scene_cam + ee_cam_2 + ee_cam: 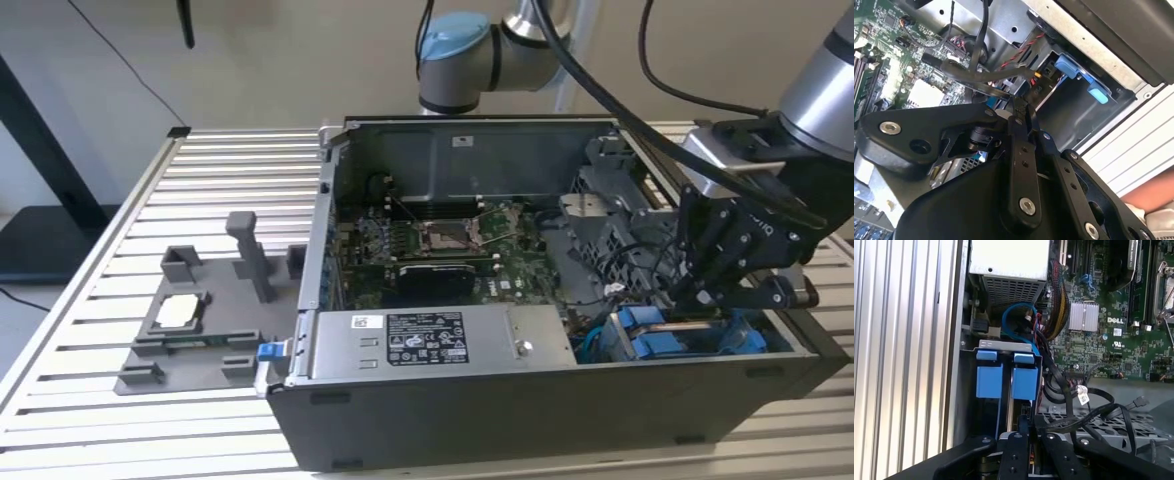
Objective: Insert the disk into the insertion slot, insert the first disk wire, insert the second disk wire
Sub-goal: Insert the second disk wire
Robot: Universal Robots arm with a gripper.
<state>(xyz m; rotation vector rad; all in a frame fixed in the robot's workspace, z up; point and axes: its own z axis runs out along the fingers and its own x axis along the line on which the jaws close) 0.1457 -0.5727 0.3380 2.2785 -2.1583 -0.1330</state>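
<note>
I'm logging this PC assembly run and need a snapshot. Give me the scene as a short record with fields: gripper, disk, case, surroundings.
gripper: the gripper is lowered inside the open computer case, at the drive bay; fingers closed together in both wrist views
disk: the blue carrier sits upright in the bay at the case corner, next to the power supply box
wires: black cables lie loose beside the bay
case: the computer case lies open on a slatted table, motherboard exposed
surroundings: grey fixture to the exterior view's left of the case
</note>
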